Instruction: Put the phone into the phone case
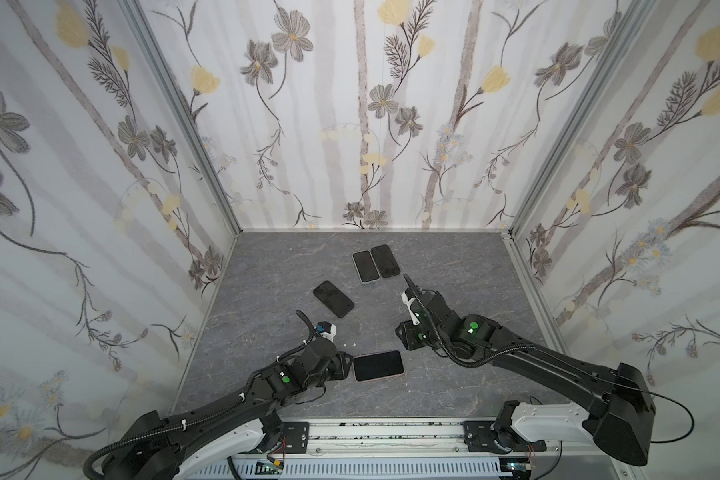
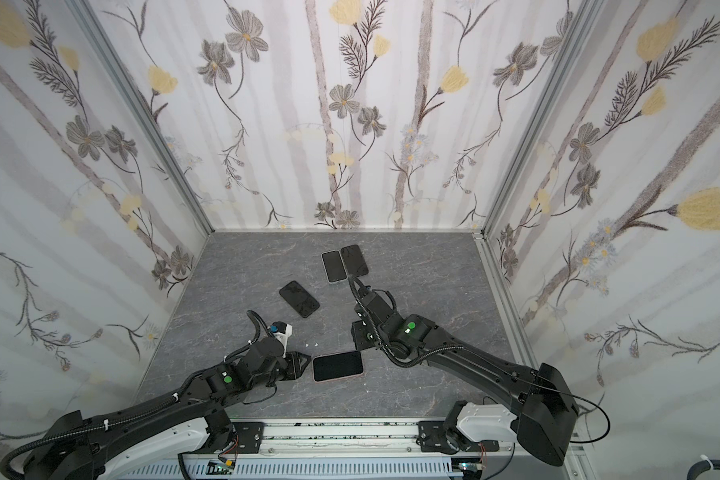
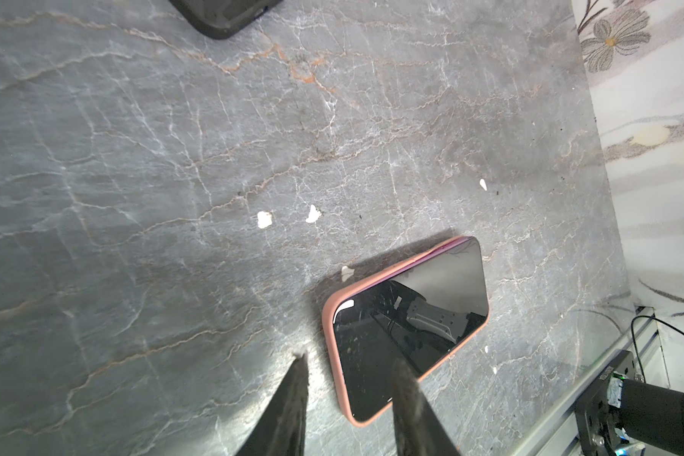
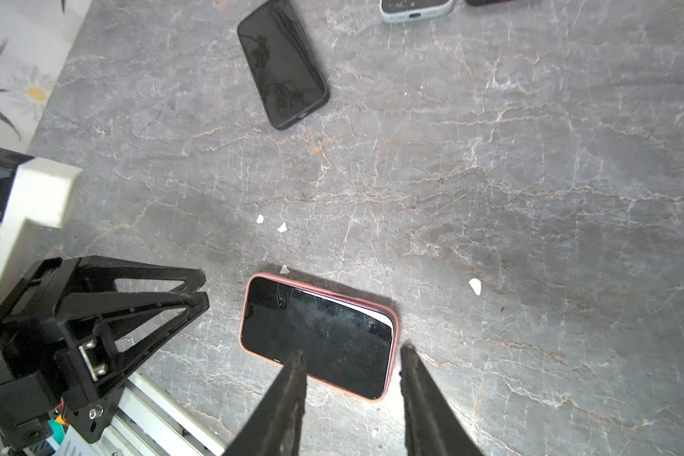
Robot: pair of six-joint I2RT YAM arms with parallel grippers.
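The black-screened phone (image 4: pixel 316 335) lay face up inside the pink soft-walled phone case (image 3: pixel 327 319), flat on the grey marble-patterned table (image 1: pixel 267 270) near its front edge, in the middle. Along one long side, toward a corner, a pale sliver showed between the screen's edge and the case wall, so the phone looked not quite seated there.

The left gripper (image 3: pixel 350 359) hung just beside one short end, its fingers moderately apart and gripping nothing. The right gripper (image 4: pixel 351 349) hovered over the other end, parted about as far and also empty.

Small white crumbs (image 3: pixel 264 219) dotted the table nearby. Farther back lay a phone in a black case (image 1: pixel 333 298), and beyond it a phone in a pale case (image 1: pixel 366 266) beside a dark phone (image 1: pixel 385 261).
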